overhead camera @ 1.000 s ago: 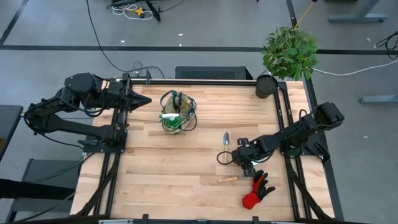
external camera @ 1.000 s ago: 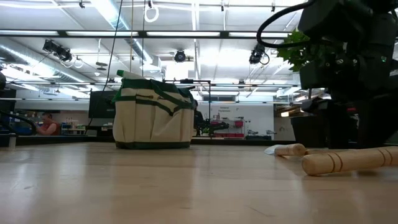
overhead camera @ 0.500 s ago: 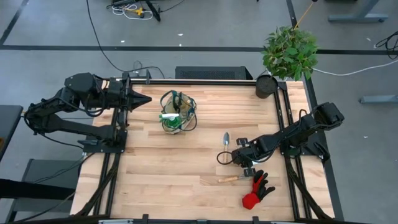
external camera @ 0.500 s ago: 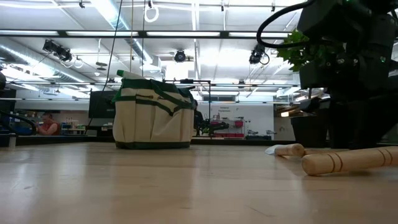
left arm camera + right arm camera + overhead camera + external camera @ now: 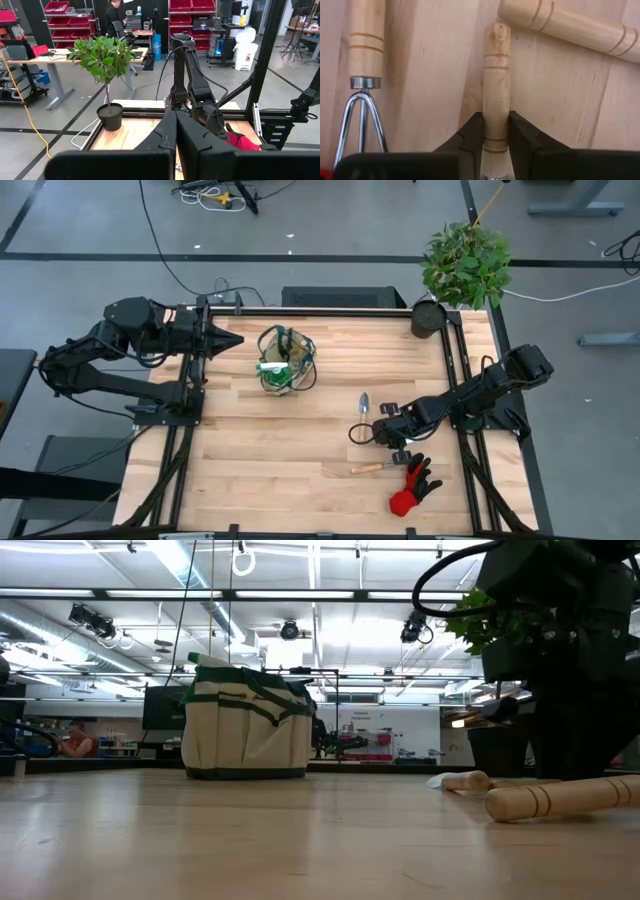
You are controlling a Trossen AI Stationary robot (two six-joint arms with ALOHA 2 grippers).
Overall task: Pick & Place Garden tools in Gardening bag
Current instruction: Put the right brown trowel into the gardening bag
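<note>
Between our right end effector (image 5: 495, 131) fingers, a wooden handle (image 5: 496, 75) is grasped, pointing straight ahead of it along the table (image 5: 300, 440); the fingers have closed on it since earlier.

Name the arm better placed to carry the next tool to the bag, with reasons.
Right. Its end effector is clamped on a wooden-handled tool lying on the table. The left end effector waits near the bag, holding nothing.

The right arm's dark two-fingered pincer (image 5: 495, 132) is closed around a pale turned wooden tool handle (image 5: 496, 85) lying on the light wooden desk (image 5: 430, 60), with a wooden-handled metal pronged tool (image 5: 364, 70) beside it and another grooved wooden handle (image 5: 570, 27) just beyond.
</note>
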